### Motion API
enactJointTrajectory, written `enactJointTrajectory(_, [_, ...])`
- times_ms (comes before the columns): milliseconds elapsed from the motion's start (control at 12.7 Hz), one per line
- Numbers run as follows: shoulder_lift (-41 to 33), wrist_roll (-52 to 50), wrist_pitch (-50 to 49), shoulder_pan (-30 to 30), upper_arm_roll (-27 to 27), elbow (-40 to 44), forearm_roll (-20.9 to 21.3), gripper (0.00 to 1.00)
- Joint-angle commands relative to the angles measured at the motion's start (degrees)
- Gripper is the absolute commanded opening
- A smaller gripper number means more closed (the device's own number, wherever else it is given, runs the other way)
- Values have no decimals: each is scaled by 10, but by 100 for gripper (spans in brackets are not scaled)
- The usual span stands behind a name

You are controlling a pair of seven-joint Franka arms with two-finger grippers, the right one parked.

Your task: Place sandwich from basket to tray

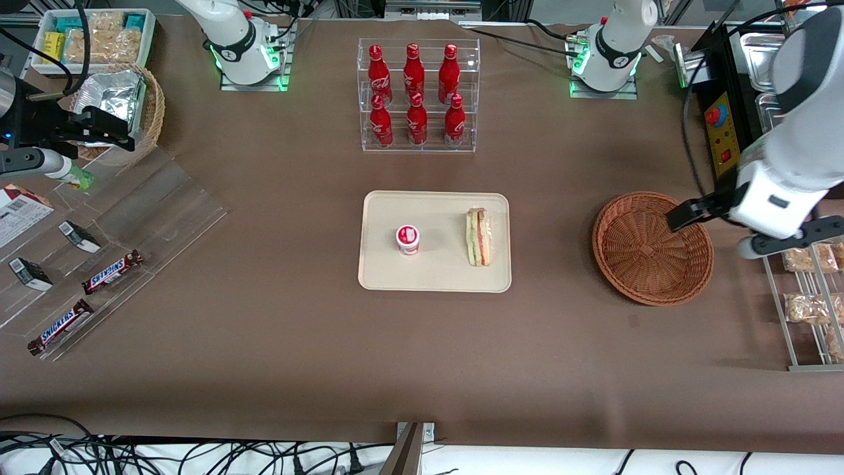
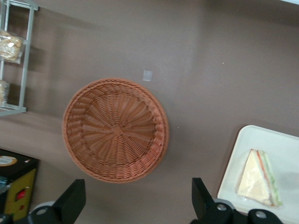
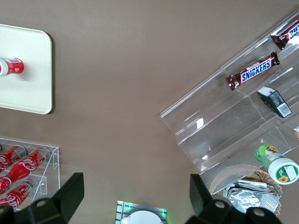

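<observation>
Setting: a robotics laboratory dressed as a mock shop counter. Two white arm bases (image 1: pixel 245 46) with green indicator lights are bolted at the surface's (image 1: pixel 277 343) edge farthest from the front camera. A control box with a red emergency stop button (image 1: pixel 713 116) stands at the working arm's end. Loose cables (image 1: pixel 165 455) trail below the near edge. Retail stock is staged: an acrylic rack of red bottles (image 1: pixel 417 95) and Snickers bars (image 1: pixel 112 272) on clear display steps. The gripper (image 1: pixel 686 214) hangs above the basket's (image 1: pixel 649 251) rim, jaws spread.
</observation>
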Motion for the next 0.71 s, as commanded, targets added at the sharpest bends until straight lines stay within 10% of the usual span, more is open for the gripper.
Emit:
enactJointTrajectory(0, [-46,105,-29,-45,84,-17,-31,100])
enactJointTrajectory(632, [-61,220,-43,-59,111,-19,-80,100])
